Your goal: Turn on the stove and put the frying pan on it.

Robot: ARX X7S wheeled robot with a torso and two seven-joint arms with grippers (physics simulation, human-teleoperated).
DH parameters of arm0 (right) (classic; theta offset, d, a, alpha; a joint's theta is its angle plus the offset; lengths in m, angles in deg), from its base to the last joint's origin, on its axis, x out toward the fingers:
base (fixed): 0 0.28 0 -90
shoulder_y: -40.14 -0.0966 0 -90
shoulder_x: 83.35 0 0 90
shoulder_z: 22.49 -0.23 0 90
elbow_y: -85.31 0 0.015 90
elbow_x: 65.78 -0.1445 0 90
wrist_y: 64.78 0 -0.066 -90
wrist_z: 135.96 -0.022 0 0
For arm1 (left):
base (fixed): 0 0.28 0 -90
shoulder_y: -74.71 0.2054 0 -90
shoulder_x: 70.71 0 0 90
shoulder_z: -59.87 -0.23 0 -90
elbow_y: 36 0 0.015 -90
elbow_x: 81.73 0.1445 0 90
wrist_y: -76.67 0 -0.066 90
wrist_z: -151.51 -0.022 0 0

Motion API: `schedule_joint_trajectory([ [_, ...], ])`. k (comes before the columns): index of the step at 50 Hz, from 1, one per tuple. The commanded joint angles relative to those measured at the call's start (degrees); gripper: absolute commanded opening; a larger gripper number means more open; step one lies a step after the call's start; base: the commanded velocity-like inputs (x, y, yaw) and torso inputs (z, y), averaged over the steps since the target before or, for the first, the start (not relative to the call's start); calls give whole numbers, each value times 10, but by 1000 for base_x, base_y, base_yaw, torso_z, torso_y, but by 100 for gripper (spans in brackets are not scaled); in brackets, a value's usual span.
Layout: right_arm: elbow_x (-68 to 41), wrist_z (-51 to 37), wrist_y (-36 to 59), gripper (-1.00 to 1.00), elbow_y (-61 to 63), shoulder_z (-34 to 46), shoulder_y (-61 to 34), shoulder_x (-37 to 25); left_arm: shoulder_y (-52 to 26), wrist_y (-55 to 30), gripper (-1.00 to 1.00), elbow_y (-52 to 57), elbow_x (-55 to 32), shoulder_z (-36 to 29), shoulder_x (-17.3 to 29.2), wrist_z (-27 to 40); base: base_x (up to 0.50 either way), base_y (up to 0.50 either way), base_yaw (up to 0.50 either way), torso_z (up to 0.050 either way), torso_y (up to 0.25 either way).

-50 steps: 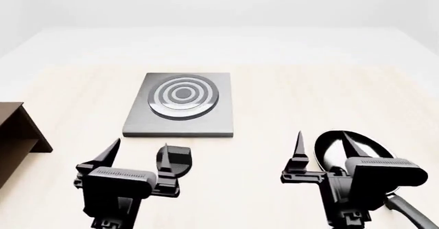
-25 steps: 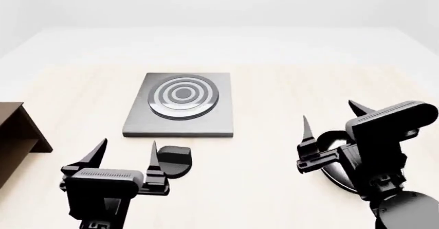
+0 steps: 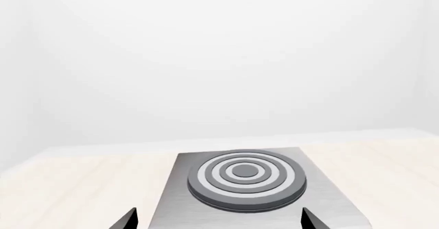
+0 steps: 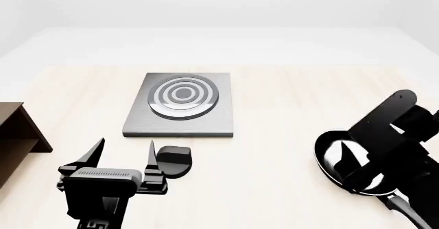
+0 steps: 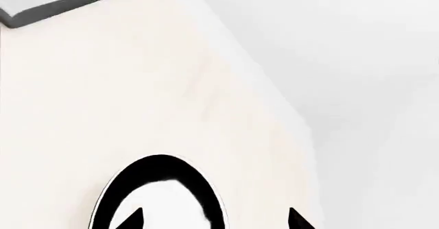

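The stove (image 4: 141,122) is a flat grey plate with a ringed burner (image 4: 183,96), mid-table; the left wrist view looks straight at the stove (image 3: 329,198) and the burner (image 3: 245,180). Its black knob (image 4: 172,160) lies on the table in front of the plate. My left gripper (image 4: 123,152) stands open just left of the knob, empty, and my left gripper (image 3: 218,221) spans the plate's near edge. The black frying pan (image 4: 336,157) lies at the right, its handle (image 4: 404,211) pointing toward me. My right gripper (image 5: 216,221) is open above the frying pan (image 5: 164,198), holding nothing.
A dark brown wooden shelf (image 4: 17,131) stands at the left edge of the head view. The pale wooden table (image 4: 288,100) ends at a white floor and wall beyond the stove. My right arm (image 4: 387,136) tilts over the pan's right side.
My right arm has swung right and tipped over the pan, its fingers leaving the head view. My left gripper has shifted only slightly left, beside the knob.
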Motion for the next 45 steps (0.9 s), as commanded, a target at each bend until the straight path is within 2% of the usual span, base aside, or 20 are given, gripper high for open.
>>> schedule_joint_trajectory([
  [1,30,40,19,100,-47,97,-27,-83,-1,0,100,-3,0,-1,3,4,0,0,0,0,0],
  [19,-39,38,-14,100,-64,59,98,-133,-2,4,100,-13,4,-9,5,8,0,0,0,0,0],
  [45,-22,7,-86,100,-153,71,178,-131,-5,7,100,-20,5,-16,9,14,0,0,0,0,0],
])
